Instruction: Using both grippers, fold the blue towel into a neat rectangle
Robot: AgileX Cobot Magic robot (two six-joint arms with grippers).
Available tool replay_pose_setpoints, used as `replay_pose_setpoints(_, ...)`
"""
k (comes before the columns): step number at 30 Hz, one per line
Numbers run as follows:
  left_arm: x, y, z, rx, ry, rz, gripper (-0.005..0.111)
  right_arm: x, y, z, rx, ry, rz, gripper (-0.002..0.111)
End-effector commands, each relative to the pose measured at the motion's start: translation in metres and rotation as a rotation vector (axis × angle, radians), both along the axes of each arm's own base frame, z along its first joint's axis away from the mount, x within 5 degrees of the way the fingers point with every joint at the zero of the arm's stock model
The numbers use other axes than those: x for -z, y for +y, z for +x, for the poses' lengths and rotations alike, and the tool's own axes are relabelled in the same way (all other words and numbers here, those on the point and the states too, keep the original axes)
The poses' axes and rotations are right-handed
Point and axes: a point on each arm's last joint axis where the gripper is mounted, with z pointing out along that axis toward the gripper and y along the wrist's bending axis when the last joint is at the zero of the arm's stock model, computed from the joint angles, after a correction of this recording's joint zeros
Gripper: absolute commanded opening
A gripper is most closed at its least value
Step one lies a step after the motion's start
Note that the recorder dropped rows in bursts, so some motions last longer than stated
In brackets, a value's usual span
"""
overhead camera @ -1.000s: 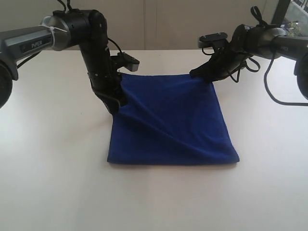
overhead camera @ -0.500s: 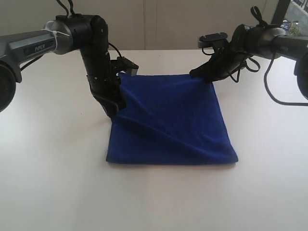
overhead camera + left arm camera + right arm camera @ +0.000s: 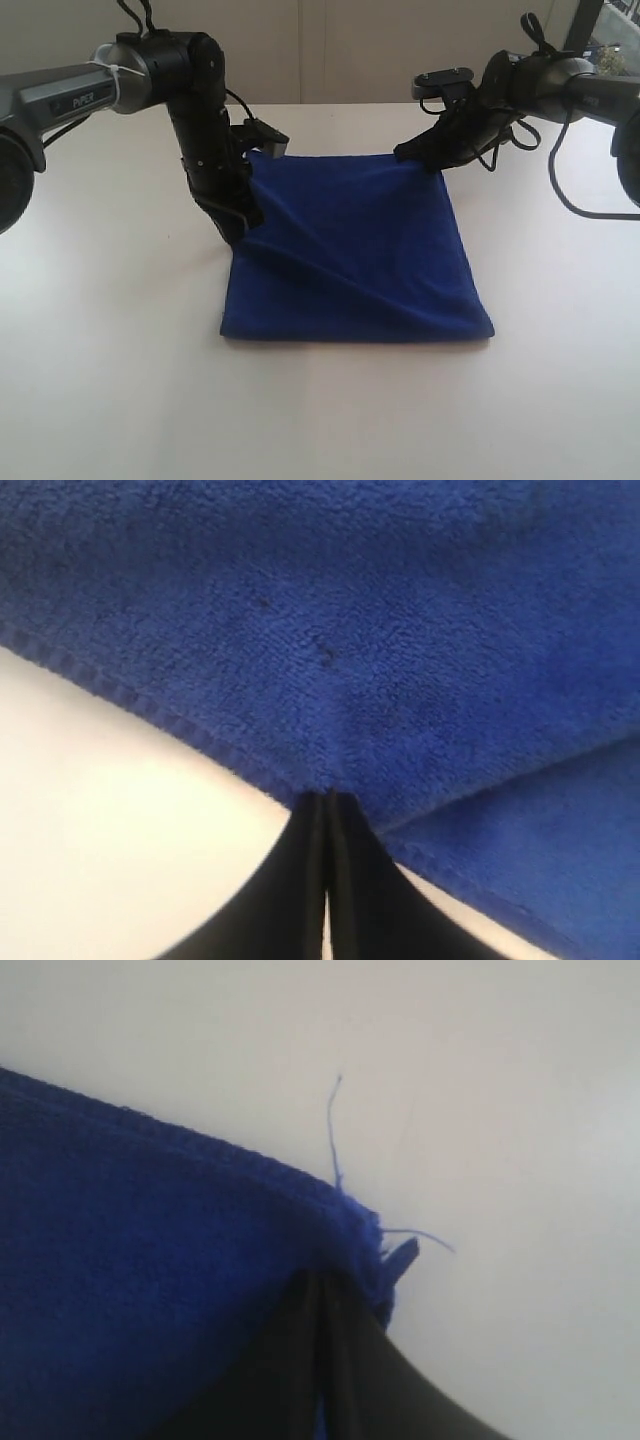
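The blue towel [image 3: 360, 250] lies folded into a rough square in the middle of the white table [image 3: 110, 370], with a diagonal crease running to its near right corner. My left gripper [image 3: 240, 222] is shut on the towel's left edge and holds that edge a little off the table; the left wrist view shows its fingertips [image 3: 328, 798] pinching the hem of the blue towel [image 3: 380, 630]. My right gripper [image 3: 412, 155] is shut on the far right corner, where loose threads stick out of the blue towel [image 3: 150, 1280] beside the gripper [image 3: 322, 1278].
The left arm [image 3: 195, 110] stands upright over the towel's far left corner. The right arm [image 3: 520, 85] reaches in from the right with black cables [image 3: 565, 190] hanging beside it. A wall runs behind the table's far edge.
The left arm has shifted slightly, carrying the towel's left edge a little; the near edge of the towel has crept slightly toward the far side. The right gripper has stayed still.
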Motion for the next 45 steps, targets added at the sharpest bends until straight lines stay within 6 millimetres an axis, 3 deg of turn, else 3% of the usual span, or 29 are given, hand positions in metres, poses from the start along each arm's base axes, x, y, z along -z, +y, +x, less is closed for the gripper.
replay_pose_setpoints(1,0.009,0.002,-0.009,-0.011,0.118,0.034,0.000,0.006,-0.003,-0.001,-0.003,0.029,-0.019,0.000)
replay_pose_setpoints(22,0.008,0.003,-0.008,-0.009,0.112,0.042,0.000,0.002,-0.006,0.004,0.043,-0.030,-0.040,0.000)
replay_pose_setpoints(31,0.004,0.006,-0.007,-0.011,0.088,0.071,0.000,-0.036,-0.005,0.003,0.040,-0.080,-0.027,0.000)
replay_pose_setpoints(33,0.002,0.006,-0.008,-0.011,0.084,0.069,0.004,-0.044,-0.005,0.001,0.037,-0.075,-0.027,0.000)
replay_pose_setpoints(39,0.001,0.006,-0.008,-0.005,0.081,0.068,0.037,-0.055,-0.006,-0.011,0.019,0.019,-0.037,0.000)
replay_pose_setpoints(41,-0.003,0.006,-0.008,-0.002,0.073,0.064,0.048,-0.068,-0.006,-0.019,0.009,0.066,-0.036,0.000)
replay_pose_setpoints(45,-0.038,0.008,-0.013,-0.033,0.010,0.033,0.052,-0.096,-0.008,-0.038,0.025,0.112,-0.024,0.000)
